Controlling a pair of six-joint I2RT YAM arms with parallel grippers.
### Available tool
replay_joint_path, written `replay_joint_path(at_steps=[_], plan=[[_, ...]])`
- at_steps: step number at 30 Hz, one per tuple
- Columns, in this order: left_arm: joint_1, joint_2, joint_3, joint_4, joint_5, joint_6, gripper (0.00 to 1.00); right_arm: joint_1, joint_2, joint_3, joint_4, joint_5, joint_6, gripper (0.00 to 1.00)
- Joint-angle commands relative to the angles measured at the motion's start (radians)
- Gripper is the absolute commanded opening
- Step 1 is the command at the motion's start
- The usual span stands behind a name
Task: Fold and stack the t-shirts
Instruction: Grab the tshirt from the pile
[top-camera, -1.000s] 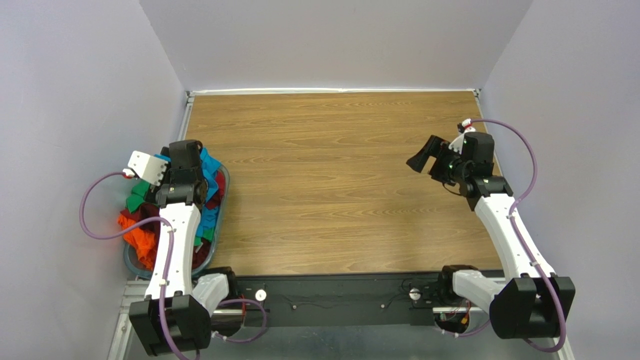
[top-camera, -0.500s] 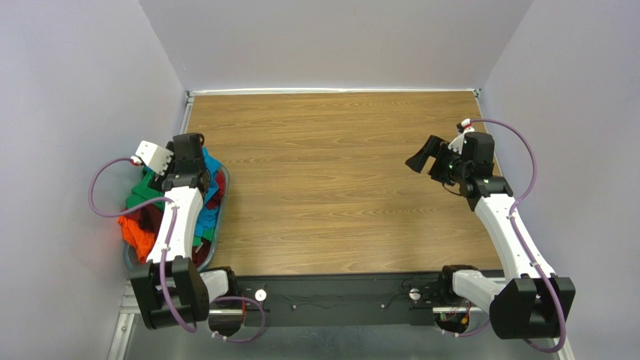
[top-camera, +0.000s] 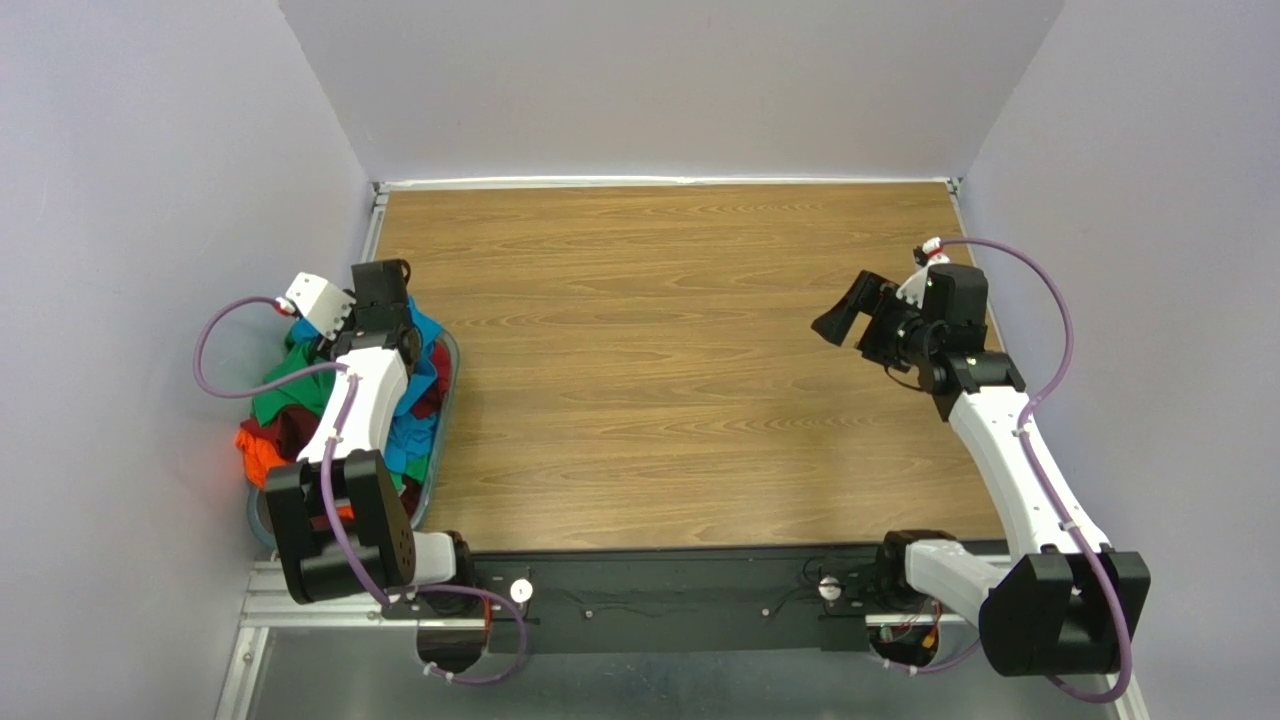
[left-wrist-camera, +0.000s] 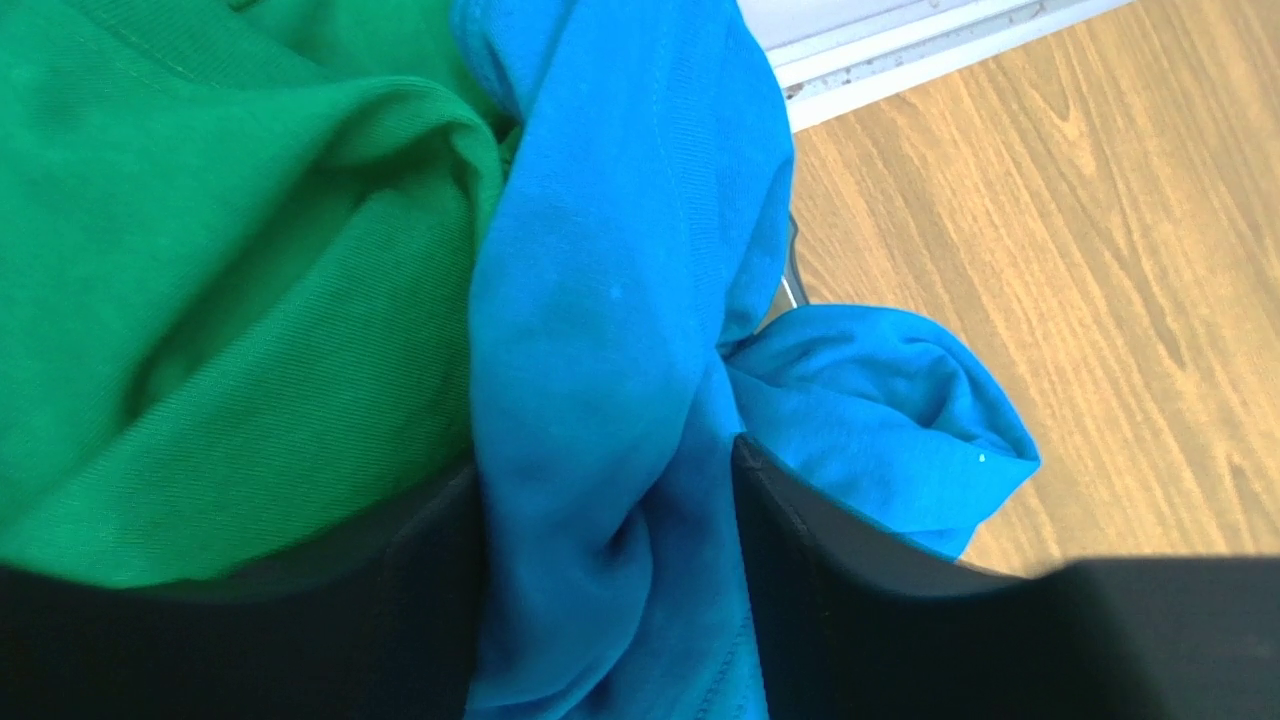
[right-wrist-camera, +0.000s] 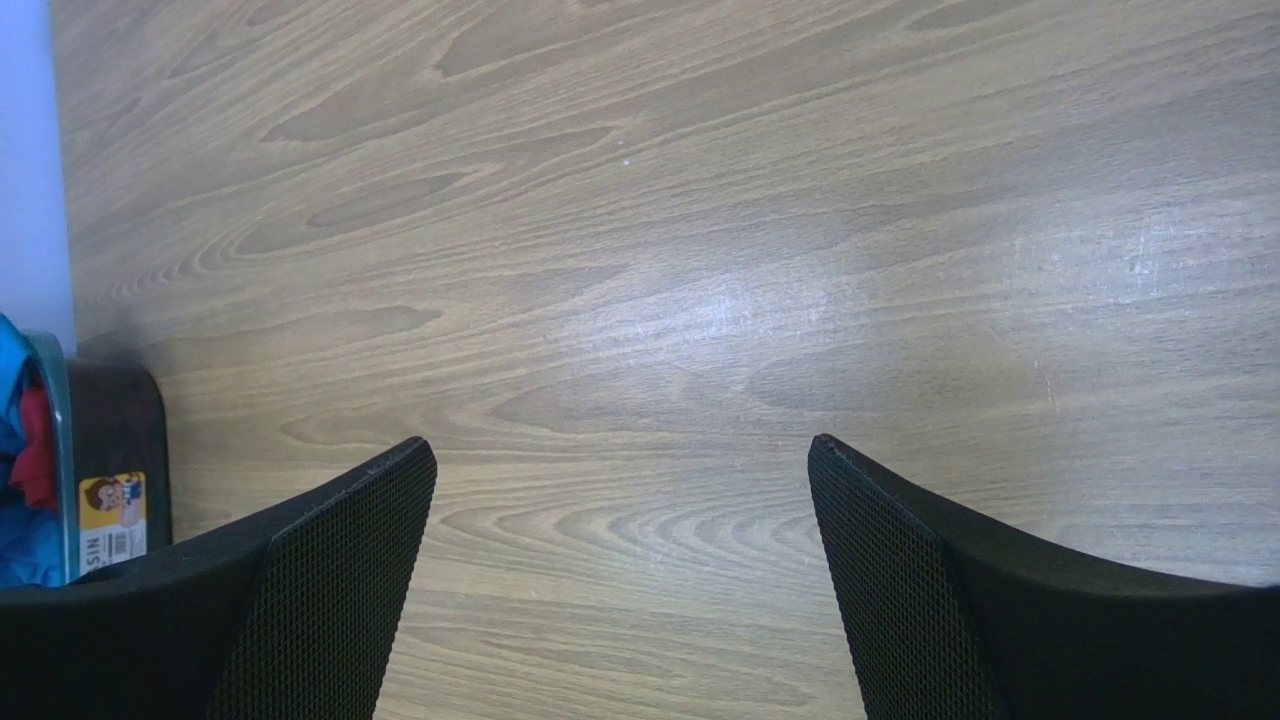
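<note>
Top view: right gripper (top-camera: 837, 320) is hanging above the right side of the brown wood-grain table (top-camera: 661, 375), jaws spread wide, gripping nothing. Left arm (top-camera: 358, 413) is reaching down into the grey-blue round plastic basket (top-camera: 446, 393) just beside the table's left edge. All four shirts are lying crumpled in that basket: teal-blue cloth t-shirt (top-camera: 424, 327) at the far side under the wrist, green cloth t-shirt (top-camera: 293, 383) to its left, dark red cloth t-shirt (top-camera: 439, 371) against the table-side rim, bright orange cloth t-shirt (top-camera: 259, 450) at the near left. Left wrist view: left gripper (left-wrist-camera: 604, 480) is clamping a bunched fold of the teal-blue cloth t-shirt (left-wrist-camera: 601, 300); both black fingers (left-wrist-camera: 406, 600) are pressing against the fold's sides. The green cloth t-shirt (left-wrist-camera: 226, 300) is lying touching the fold on the left, and a loose teal-blue lobe is draping towards the table (left-wrist-camera: 1052, 225). Right wrist view: right gripper (right-wrist-camera: 619, 465) is standing released over bare table (right-wrist-camera: 676, 225), nothing between its fingers; the basket (right-wrist-camera: 113, 435) is showing at the left edge with blue and red cloth inside.
</note>
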Motion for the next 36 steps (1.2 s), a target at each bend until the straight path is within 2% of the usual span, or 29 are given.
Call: replay_joint_path(at_steps=[1,7,14,15,17,21,24,30,36], plan=[[0.009,0.006,0.034,0.021,0.012,0.007,0.55,-0.002,0.009,0.027,-0.005,0.025,-0.001,1.0],[0.009,-0.007,0.035,0.038,0.065,0.036,0.27,-0.002,0.011,0.024,-0.005,0.028,-0.004,1.0],[0.009,-0.067,0.032,0.036,0.101,0.053,0.23,-0.002,0.012,0.026,-0.005,0.025,-0.007,1.0],[0.009,-0.084,0.032,0.036,0.107,0.053,0.15,-0.002,0.012,0.026,-0.005,0.025,-0.007,1.0],[0.01,-0.099,0.028,0.036,0.121,0.053,0.11,-0.002,0.012,0.024,-0.005,0.023,-0.009,1.0],[0.009,-0.122,0.028,0.042,0.147,0.064,0.1,-0.002,0.009,0.023,-0.005,0.022,-0.009,1.0],[0.009,-0.136,0.037,0.039,0.176,0.075,0.0,-0.002,0.007,0.023,-0.005,0.023,-0.009,1.0],[0.007,-0.2,0.057,0.096,0.277,0.136,0.0,-0.002,-0.003,0.027,-0.005,0.019,-0.009,1.0],[0.009,-0.338,0.133,0.18,0.406,0.182,0.0,-0.002,-0.042,0.047,-0.005,0.048,-0.021,1.0]])
